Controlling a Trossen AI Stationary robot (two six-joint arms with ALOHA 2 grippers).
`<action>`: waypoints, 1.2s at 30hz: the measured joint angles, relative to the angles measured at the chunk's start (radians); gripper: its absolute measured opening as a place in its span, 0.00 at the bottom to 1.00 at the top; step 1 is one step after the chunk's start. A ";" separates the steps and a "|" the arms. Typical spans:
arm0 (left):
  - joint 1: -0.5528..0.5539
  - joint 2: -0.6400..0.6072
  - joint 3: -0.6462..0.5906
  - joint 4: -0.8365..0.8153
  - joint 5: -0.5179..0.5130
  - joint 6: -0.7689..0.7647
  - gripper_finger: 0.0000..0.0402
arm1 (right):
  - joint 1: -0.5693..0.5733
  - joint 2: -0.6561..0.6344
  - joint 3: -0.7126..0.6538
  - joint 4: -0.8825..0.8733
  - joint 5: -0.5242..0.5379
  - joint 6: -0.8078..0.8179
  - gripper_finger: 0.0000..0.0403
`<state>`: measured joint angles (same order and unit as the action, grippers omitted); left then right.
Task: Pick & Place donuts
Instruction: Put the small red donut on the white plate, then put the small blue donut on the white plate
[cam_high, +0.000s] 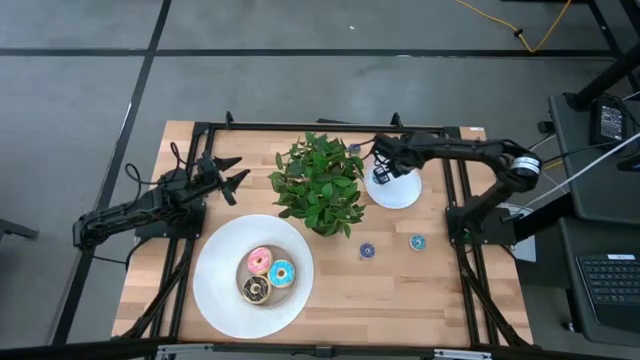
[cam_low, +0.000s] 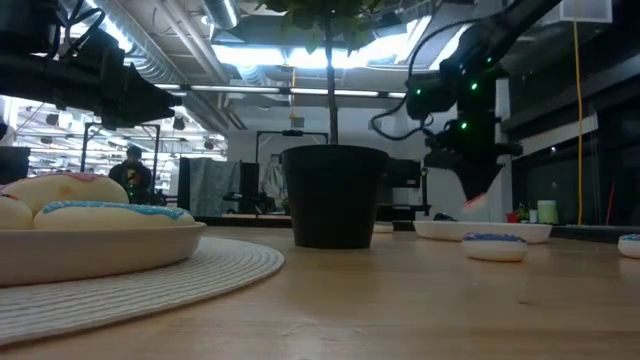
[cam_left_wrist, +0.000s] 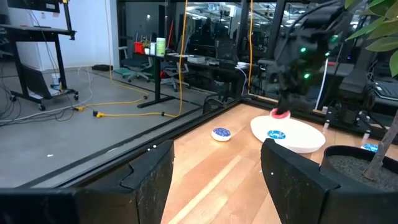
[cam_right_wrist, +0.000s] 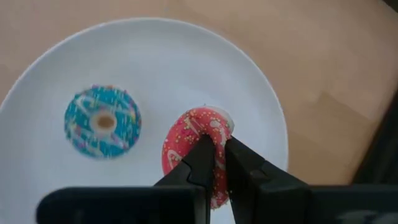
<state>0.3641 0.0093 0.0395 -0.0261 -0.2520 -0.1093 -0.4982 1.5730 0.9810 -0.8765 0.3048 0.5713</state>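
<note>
My right gripper (cam_high: 380, 172) hangs over the small white plate (cam_high: 400, 192), shut on a tiny red donut (cam_right_wrist: 193, 140). A tiny blue donut (cam_right_wrist: 102, 121) lies flat on that plate. Two more tiny donuts (cam_high: 367, 251) (cam_high: 417, 242) lie on the wood nearer the table's front, and another (cam_left_wrist: 221, 133) lies beyond the plate. The pink (cam_high: 259, 261), light-blue (cam_high: 281, 273) and chocolate (cam_high: 256, 290) donuts rest together on a beige plate on the large round white mat (cam_high: 215, 290). My left gripper (cam_high: 232, 172) waits open at the table's left, touching nothing. My right gripper pinches the red donut's ring (cam_right_wrist: 219, 134) on one side between its two fingers, coming from above and pointing down. One finger (cam_right_wrist: 200, 163) covers the hole, so I cannot tell whether it is inside. The donut is tilted and held just above the small plate (cam_low: 480, 231).
A potted green plant (cam_high: 318, 185) stands mid-table between the arms, its dark pot (cam_low: 335, 195) close to the small plate. A dark metal frame (cam_high: 330, 126) runs around the table. Bare wood (cam_high: 400, 290) lies in front of the tiny donuts.
</note>
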 joint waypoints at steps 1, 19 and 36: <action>0.000 0.000 0.000 0.000 0.000 0.000 0.58 | -0.009 0.014 0.000 0.016 -0.001 0.000 0.09; 0.000 0.000 0.000 0.000 0.000 0.000 0.58 | -0.091 0.136 0.001 0.130 -0.037 0.001 0.10; 0.000 0.000 0.000 0.000 0.000 0.000 0.58 | -0.091 0.065 0.001 0.100 -0.013 -0.058 0.45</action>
<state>0.3641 0.0093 0.0395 -0.0265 -0.2523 -0.1097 -0.5892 1.6381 0.9821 -0.7764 0.2916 0.5136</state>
